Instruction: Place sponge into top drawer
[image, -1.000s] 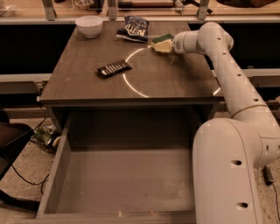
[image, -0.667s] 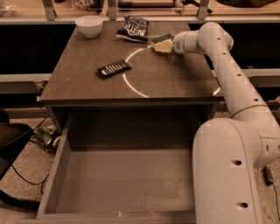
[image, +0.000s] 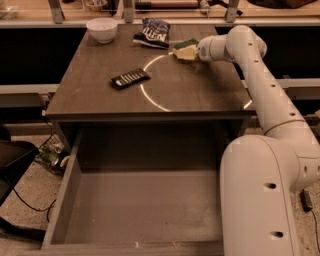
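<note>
The sponge (image: 184, 50), pale yellow foam with a dark green layer, sits at the far right of the cabinet top (image: 100, 95). My gripper (image: 192, 51) reaches in from the right and is at the sponge, with the white arm (image: 260, 85) behind it. The top drawer (image: 140, 210) is pulled out below the cabinet front; its grey flat bottom shows nothing in it.
A white bowl (image: 101, 29) stands at the far left corner. A blue snack bag (image: 152, 32) lies at the back, just left of the sponge. A dark flat bar (image: 130, 78) lies mid-table. My white base (image: 265, 200) covers the drawer's right side. Cables lie on the floor at left.
</note>
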